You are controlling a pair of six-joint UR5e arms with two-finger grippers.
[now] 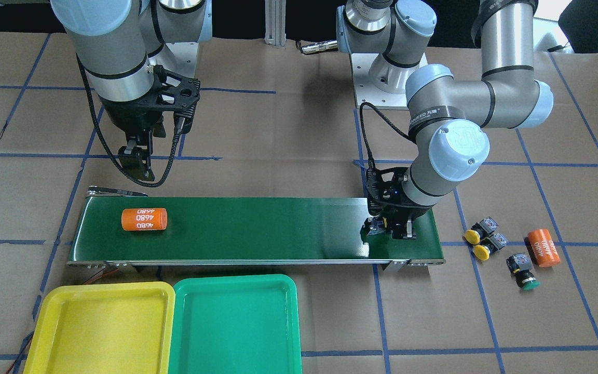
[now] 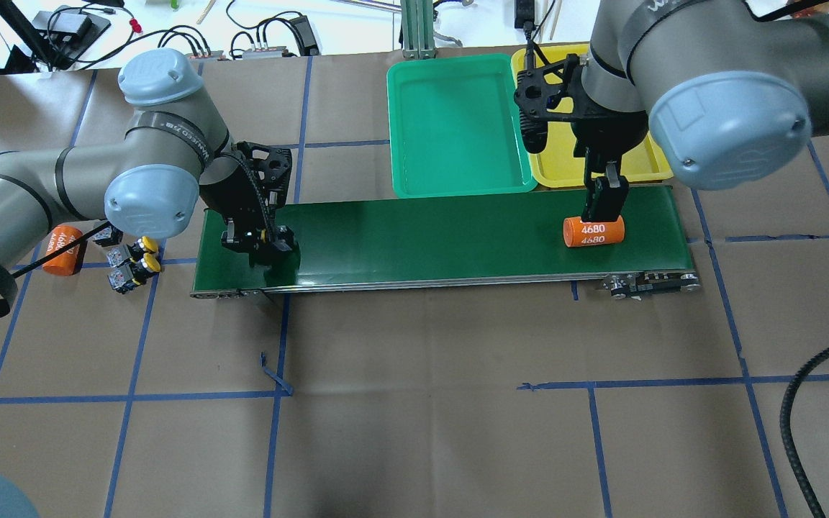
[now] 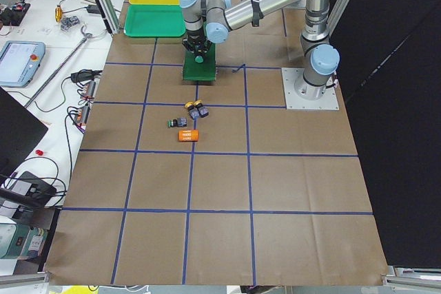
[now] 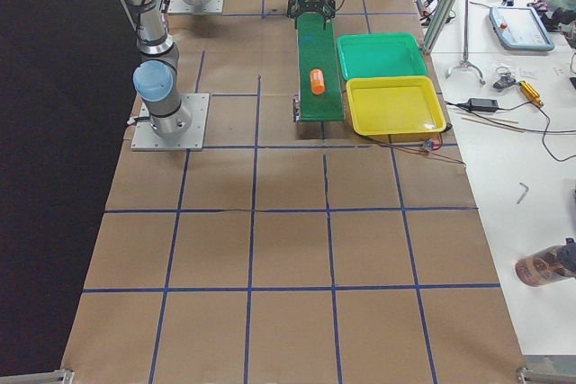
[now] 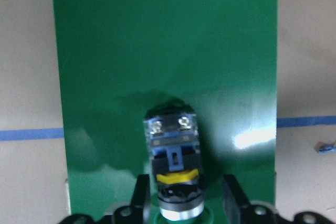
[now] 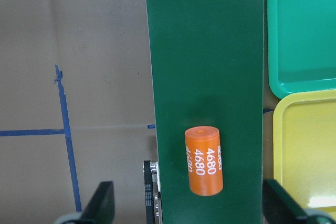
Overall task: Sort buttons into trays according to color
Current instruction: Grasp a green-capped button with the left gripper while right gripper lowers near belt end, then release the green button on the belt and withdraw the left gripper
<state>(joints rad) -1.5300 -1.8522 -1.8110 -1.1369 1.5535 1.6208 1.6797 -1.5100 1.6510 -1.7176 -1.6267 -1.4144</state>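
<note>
The button in hand (image 5: pixel 173 177) lies on its side on the dark green belt (image 1: pixel 257 228), at the end by the left arm. Its cap, mostly hidden at the bottom edge of the left wrist view, looks green. The left fingers (image 5: pixel 140 200) stand open on either side of it, with a gap showing at one side, so they are not gripping it. Three more buttons wait on the desk (image 1: pixel 288 130) just past that end of the belt: two yellow (image 1: pixel 471 237) (image 1: pixel 481 252) and one green (image 1: pixel 525 275), with an orange cylinder (image 1: pixel 543 248) beside them. At the belt's other end a second orange cylinder (image 1: pixel 144 218) lies under the right fingers (image 6: pixel 103 200), which are spread wide and hold nothing. The green tray (image 1: pixel 234 322) and yellow tray (image 1: pixel 102 327) sit side by side there, both bare. The step looks like passing this button along the belt. Next the left arm should lift straight up without nudging it, and the right arm must take the button, not the cylinder, to the green tray.
</note>
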